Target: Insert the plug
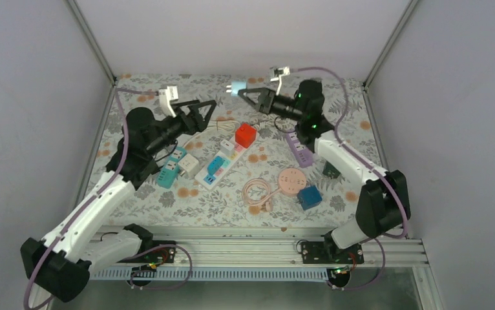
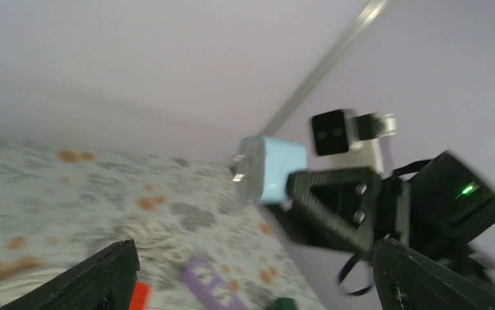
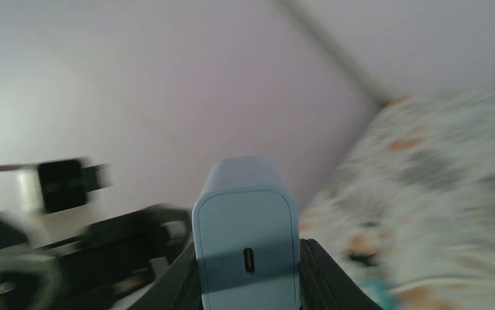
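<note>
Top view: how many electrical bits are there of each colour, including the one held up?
Light blue: 1, charger in the right gripper
Red: 1, plug block
White: 3, long strip and two adapter cubes
Teal: 1, power strip
Purple: 1, short strip
Pink: 1, round socket with cable
Blue: 2, box and plug on the white strip
Dark green: 1, block
Total: 11

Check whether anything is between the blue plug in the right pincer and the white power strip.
Nothing visible blocks it. The plug hangs in the air in the shut right pincer. The open left pincer hovers just left of the path, and a red block fills the far end of the strip.
</note>
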### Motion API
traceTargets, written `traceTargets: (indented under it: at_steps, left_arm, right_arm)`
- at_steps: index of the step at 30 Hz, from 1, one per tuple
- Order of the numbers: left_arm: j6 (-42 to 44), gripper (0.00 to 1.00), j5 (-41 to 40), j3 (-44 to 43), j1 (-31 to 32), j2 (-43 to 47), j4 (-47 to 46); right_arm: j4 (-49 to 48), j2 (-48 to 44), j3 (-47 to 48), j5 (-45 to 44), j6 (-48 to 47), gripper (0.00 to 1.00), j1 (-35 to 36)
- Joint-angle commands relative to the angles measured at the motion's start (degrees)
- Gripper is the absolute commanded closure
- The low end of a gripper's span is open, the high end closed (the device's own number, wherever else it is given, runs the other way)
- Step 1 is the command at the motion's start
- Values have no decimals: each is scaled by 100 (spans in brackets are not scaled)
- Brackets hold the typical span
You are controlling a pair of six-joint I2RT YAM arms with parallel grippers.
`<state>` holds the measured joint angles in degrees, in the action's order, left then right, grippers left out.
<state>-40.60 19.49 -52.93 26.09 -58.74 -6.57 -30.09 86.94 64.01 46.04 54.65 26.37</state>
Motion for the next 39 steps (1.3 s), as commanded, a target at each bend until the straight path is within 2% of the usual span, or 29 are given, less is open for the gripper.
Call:
traceTargets:
  at_steps: [1, 3, 8, 11, 16, 20, 27, 39]
  left_arm:
    - [1322, 9, -1783, -309, -25, 490, 1514]
    - [1589, 8, -2144, -348, -31, 622, 1753]
    - [2061, 8, -2507, -487, -33, 705, 2084]
    - [2166, 6, -2605, -405, -38, 631, 2105]
    - [2162, 5, -2583, -341, -102, 363, 2080]
    - [2166, 5, -2577, -374, -149, 185, 2071]
    - [2094, 5, -2594, -312, -205, 145, 1995]
    - [1938, 5, -2482, -279, -200, 176, 2010]
  right_arm:
    - [4398, -75, 1193, -1470, -3641, 89, -316]
    - [5162, 29, 1493, -2170, -4221, 91, -513]
    - [5945, 278, 1820, -3375, -5226, 88, -869]
    - [6323, 600, 2014, -3832, -5588, 89, -1096]
    - [6808, 1115, 2063, -4075, -5992, 90, -1604]
    - [7169, 1356, 1999, -4239, -6355, 92, -1737]
    - [7079, 1373, 1530, -4078, -6720, 92, -1781]
    - [7017, 1546, 1384, -4233, -6863, 92, -1780]
